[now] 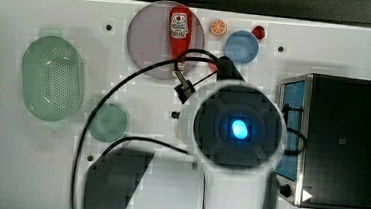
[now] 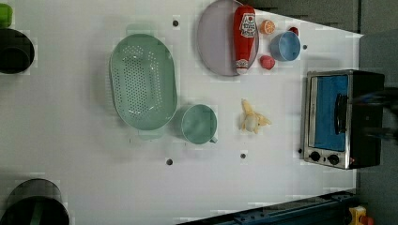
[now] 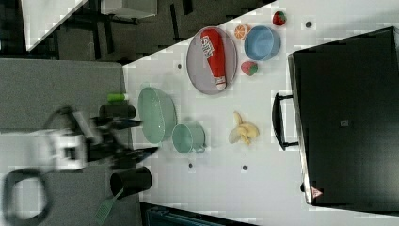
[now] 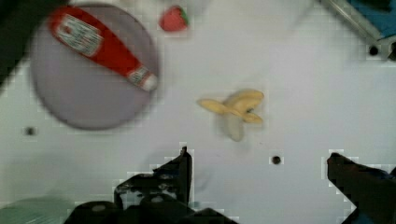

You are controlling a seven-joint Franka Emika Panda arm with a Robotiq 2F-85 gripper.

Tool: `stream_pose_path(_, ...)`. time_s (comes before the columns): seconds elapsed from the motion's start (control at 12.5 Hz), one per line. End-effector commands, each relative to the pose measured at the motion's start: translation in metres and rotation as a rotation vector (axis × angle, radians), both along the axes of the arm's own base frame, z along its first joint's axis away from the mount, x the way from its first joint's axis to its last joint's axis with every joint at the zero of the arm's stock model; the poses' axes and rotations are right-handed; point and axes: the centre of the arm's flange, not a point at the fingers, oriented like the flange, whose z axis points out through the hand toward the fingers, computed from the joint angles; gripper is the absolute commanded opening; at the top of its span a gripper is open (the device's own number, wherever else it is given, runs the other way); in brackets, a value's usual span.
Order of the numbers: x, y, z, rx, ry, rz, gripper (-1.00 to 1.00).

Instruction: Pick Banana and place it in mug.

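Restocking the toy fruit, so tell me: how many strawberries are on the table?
2. One strawberry lies between the grey plate and the blue bowl; the other strawberry sits behind the bowl, near the table edge. Others may be hidden.

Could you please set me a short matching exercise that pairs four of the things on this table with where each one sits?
Things:
1. red ketchup bottle
2. peeled yellow banana
3. round teal-green mug
4. round orange slice

Places:
A. beside the blue bowl
B. on the grey round plate
C. beside the pale-green perforated colander
D. on bare table between mug and toaster oven

Pairs: 1-B, 2-D, 3-C, 4-A
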Motion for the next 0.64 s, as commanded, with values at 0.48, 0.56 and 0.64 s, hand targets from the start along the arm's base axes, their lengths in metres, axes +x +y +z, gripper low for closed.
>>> stream_pose_path(0.48,-0.004,-0.01,-0.211,-0.003,0.054,-0.001,1.0)
stream_pose_path(0.56,-0.008,-0.01,-0.23,-0.005,0.054,-0.001,1.0)
stream_pose_path(0.64,-0.012,-0.009,-0.249,-0.006,0.058,0.0,1.0)
